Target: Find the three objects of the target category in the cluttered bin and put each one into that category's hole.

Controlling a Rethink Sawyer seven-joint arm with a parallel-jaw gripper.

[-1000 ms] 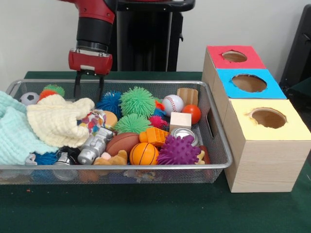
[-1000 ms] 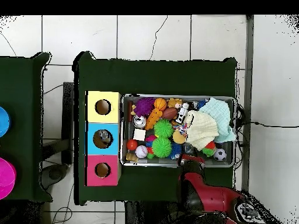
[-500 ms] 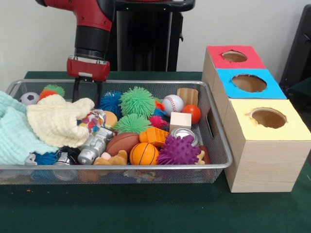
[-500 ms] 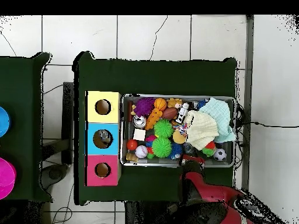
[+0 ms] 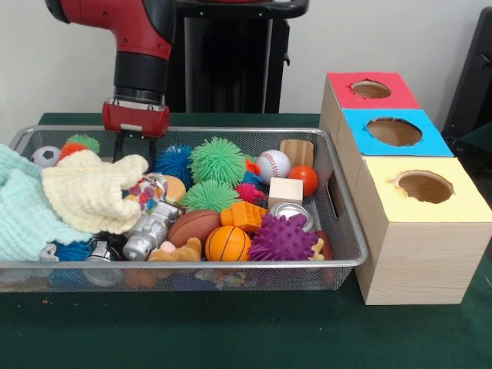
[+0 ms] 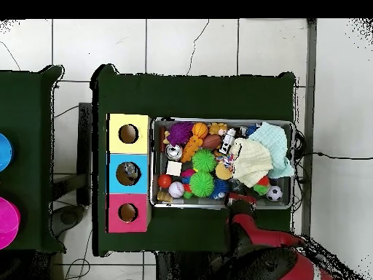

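Bin [image 5: 342, 231] sits on the green desk [image 5: 231, 330], a wire-mesh tray packed to the rim, and the wooden box [image 5: 407, 254] with three round holes (red, blue, yellow tops) is right beside its right end. Can't tell which category is the target, so it could be the smooth balls like the baseball [image 5: 273, 164] and mini basketball [image 5: 227, 244], or the rubbery spiky ones like the purple ball [image 5: 283, 238] and the green fuzzy ball [image 5: 219, 160]. Gripper [image 5: 135, 146] hangs over the far left part of the bin behind the knitted yellow cloth [image 5: 92, 192], jaws fully open with nothing between them. Risk as I see it: that floppy cloth and the pale teal one [image 5: 19, 207] probably hide stuff underneath, and the thin jaws could snag a loop of knit and drag the whole pile. Round slick balls may also squirt sideways when pinched, and the soft spines could give a mushy hold.
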